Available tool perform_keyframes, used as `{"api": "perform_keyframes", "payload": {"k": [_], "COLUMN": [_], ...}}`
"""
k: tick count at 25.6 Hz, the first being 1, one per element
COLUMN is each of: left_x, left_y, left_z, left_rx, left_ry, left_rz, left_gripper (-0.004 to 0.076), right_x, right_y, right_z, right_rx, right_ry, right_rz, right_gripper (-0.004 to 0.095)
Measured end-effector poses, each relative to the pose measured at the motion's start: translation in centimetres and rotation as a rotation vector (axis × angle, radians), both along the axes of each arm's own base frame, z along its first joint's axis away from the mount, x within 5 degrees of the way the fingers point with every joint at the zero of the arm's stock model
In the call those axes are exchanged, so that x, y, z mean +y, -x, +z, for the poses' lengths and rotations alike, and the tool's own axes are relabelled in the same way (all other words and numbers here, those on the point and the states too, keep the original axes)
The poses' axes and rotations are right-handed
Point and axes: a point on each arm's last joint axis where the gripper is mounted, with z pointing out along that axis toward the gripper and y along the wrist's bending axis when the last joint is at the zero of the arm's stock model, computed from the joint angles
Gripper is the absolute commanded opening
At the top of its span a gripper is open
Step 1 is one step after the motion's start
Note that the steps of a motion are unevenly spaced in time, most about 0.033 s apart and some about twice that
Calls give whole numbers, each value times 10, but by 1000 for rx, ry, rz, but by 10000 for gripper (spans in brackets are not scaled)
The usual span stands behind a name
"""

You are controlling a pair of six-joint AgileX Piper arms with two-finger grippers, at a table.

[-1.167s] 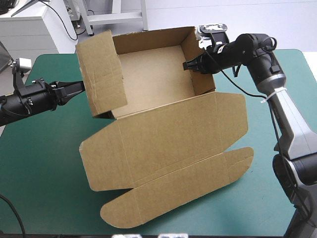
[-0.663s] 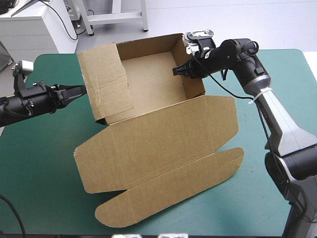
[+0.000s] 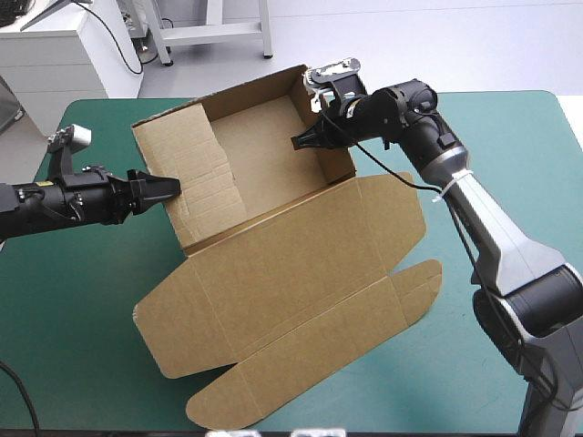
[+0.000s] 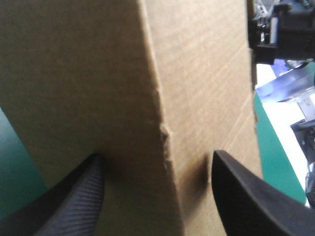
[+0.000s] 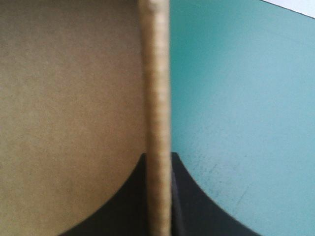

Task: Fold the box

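Observation:
The brown box lies in the middle of the table as an open tray with raised walls, its lid flat toward the near edge. My left gripper is at the tray's left wall flap, open. In the left wrist view the fingers stand apart astride that wall's edge without pinching it. My right gripper reaches in from the right and is shut on the tray's right wall. The right wrist view shows that wall's edge running up between the closed fingers.
Teal-green cover shows to the left, right and near side of the box. The box's far wall reaches the table's far edge. Beyond the box's wall, the left wrist view shows part of the right arm.
The left gripper has opened at the left wall flap. The right gripper has pulled its wall leftward, and the whole box has slid and turned to the left.

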Motion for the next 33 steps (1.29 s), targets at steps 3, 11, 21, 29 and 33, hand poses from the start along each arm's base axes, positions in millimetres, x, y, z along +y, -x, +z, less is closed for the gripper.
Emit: {"api": "perform_keyframes", "payload": {"k": [3, 11, 21, 29, 33], "left_x": [-4, -6, -9, -9, -21], "left_y": [0, -1, -1, -1, -6], "left_z": [-6, -20, -28, -29, -28], "left_rx": [33, 184, 352, 371, 272], "left_ry": [-74, -191, -212, -210, -280], "left_rz": [3, 127, 327, 368, 329], "left_gripper": [435, 421, 421, -7, -8], "right_x": [9, 33, 46, 43, 38], "right_y": [5, 18, 25, 27, 27], "right_z": [0, 1, 2, -2, -3], "right_rx": [-37, -99, -90, -41, -32], "right_ry": [58, 119, 76, 98, 142], "right_rz": [12, 35, 58, 36, 12], "right_gripper": [-11, -9, -10, -10, -10]}}
